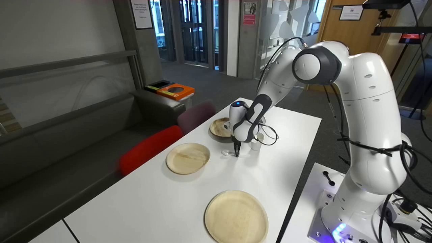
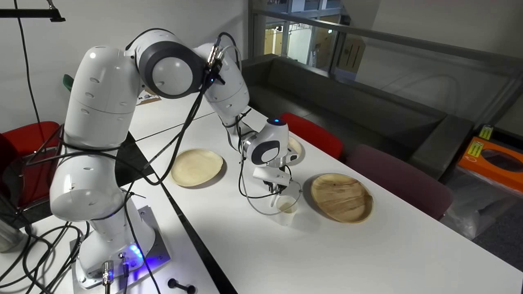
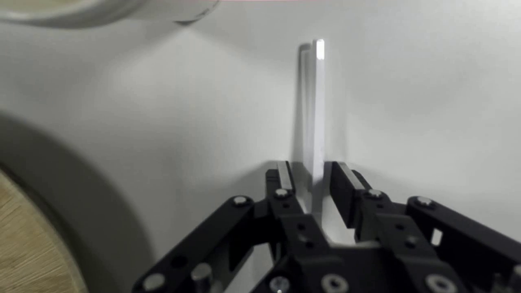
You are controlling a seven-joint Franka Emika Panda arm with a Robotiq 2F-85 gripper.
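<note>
A white plastic spoon lies on the white table. Its handle runs between my fingers in the wrist view, and its bowl shows beside my fingertips in an exterior view. My gripper points down, with its fingertips close to the table on either side of the handle. The fingers are partly apart, with a gap visible on both sides of the handle. The gripper also shows in both exterior views. A white cup stands near the gripper; part of it shows at the top left of the wrist view.
A wooden plate with darker grain lies near the cup; a plate edge fills the wrist view's lower left. Two paler plates lie elsewhere on the table. Chairs line its far side. Loose cables hang by the wrist.
</note>
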